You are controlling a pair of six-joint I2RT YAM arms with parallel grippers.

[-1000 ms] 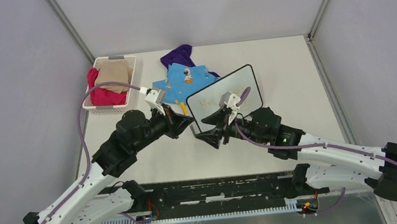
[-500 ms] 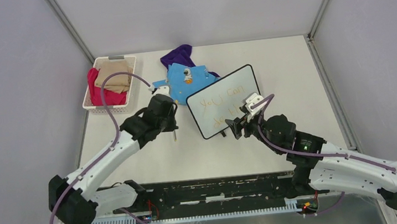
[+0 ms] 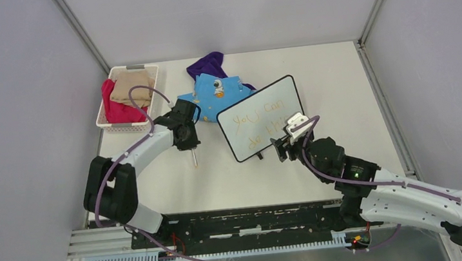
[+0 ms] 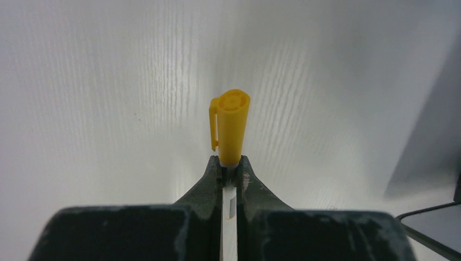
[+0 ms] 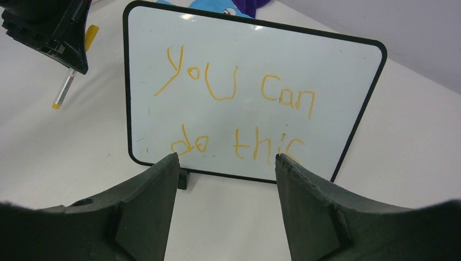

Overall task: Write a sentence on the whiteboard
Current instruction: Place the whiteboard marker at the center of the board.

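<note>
Stands the whiteboard (image 3: 259,118) on its little black feet at the centre of the top view, face turned toward the lower right, presumably so the writing reads from the arm side. Carries the sentence (image 5: 235,109) in orange-yellow across two lines, "you can" over "do this", with the last letter partly cut off by a fingertip in the right wrist view. Looks complete, so little seems left beyond putting the tool down.

Pinches the marker (image 4: 229,128) in narrow left jaws, white barrel squeezed between them, yellow clipped end pointing up away from the bench (image 3: 341,93). Probably held low and vertical for setting down. Keeps clear of the board: left of centre in the top view, apart from its left edge.

Spreads the right jaws wide, gripping nothing, just beside the board's lower edge in the top view. Frames the board between both fingers in the right wrist view, upper middle of the frame, seemingly beyond the tips rather than between them. Perhaps posed to steady the board.
</note>
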